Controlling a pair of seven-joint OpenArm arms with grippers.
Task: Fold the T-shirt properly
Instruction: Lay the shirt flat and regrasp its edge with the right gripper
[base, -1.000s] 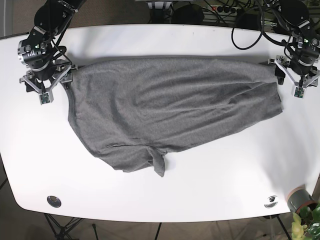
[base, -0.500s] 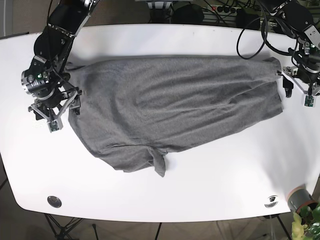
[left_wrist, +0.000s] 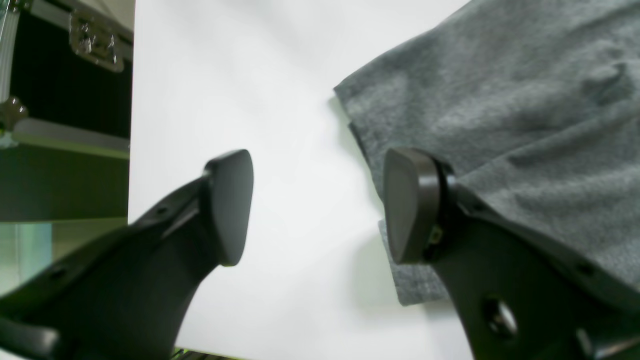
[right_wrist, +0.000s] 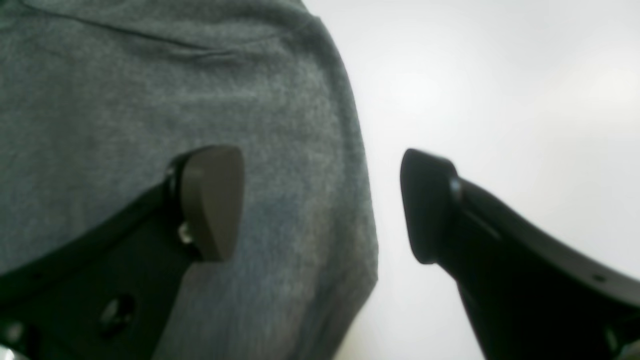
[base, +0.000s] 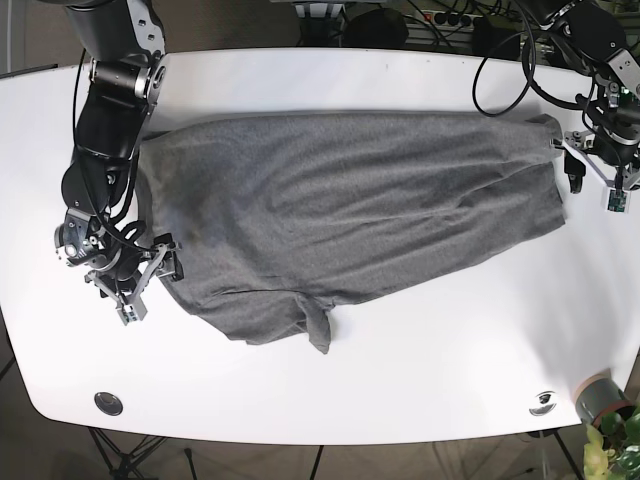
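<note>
A grey T-shirt (base: 350, 210) lies spread across the white table (base: 420, 400), with a folded flap (base: 318, 325) sticking out at its near edge. My right gripper (base: 135, 270) is at the shirt's lower left edge in the base view. In the right wrist view it (right_wrist: 320, 205) is open, with the shirt's hem (right_wrist: 350, 210) running between the fingers. My left gripper (base: 597, 172) is at the shirt's far right end. Seen from the left wrist, it (left_wrist: 320, 207) is open beside a shirt corner (left_wrist: 450, 100), one fingertip (left_wrist: 407, 205) over the cloth's edge.
A plant pot (base: 600, 400) stands at the table's near right corner. Two round fittings (base: 108, 403) (base: 543, 402) sit near the front edge. Cables (base: 500, 60) hang over the back right edge. A dark case (left_wrist: 65, 75) lies beyond the table edge in the left wrist view.
My right gripper has travelled from the shirt's upper left corner down along its left edge to the lower left. My left gripper has shifted slightly toward the front at the right end.
</note>
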